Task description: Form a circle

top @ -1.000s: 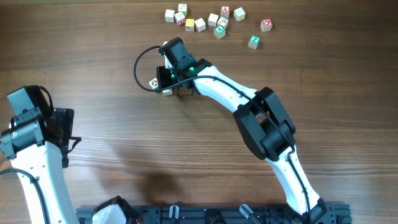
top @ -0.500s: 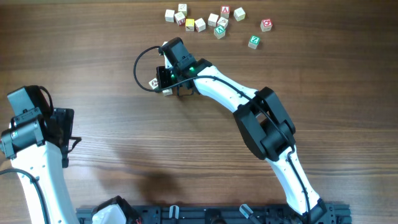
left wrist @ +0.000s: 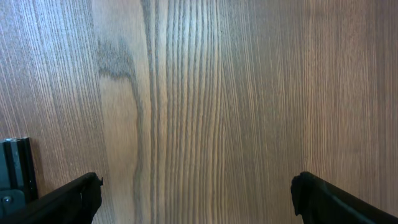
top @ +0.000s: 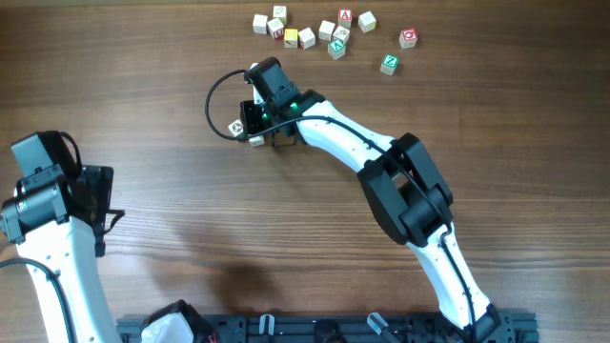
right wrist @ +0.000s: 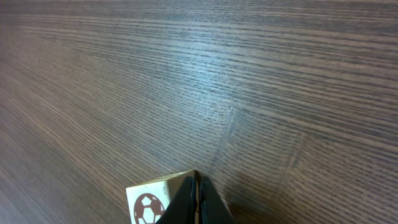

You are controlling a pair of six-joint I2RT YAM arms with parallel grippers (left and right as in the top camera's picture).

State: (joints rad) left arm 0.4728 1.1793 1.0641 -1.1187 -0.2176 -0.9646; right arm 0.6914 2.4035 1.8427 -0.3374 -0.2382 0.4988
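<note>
The circle is a small group of two pale cubes, one (top: 238, 127) with a dark print and one (top: 255, 141) just below it, left of the table's middle. My right gripper (top: 257, 127) is right at them, shut, and mostly hidden under its own wrist. In the right wrist view its closed fingertips (right wrist: 196, 182) rest against the edge of a pale cube (right wrist: 149, 204) printed with a red football; nothing is between the fingers. My left gripper (left wrist: 196, 188) is wide open over bare wood, far off at the left (top: 99, 211).
Several loose letter cubes (top: 305, 34) lie scattered along the far edge, with a red-faced one (top: 408, 38) and a green-faced one (top: 389, 64) to their right. The right arm (top: 400, 186) stretches diagonally across the table's middle. A black cable loop (top: 213, 103) sticks out by its wrist.
</note>
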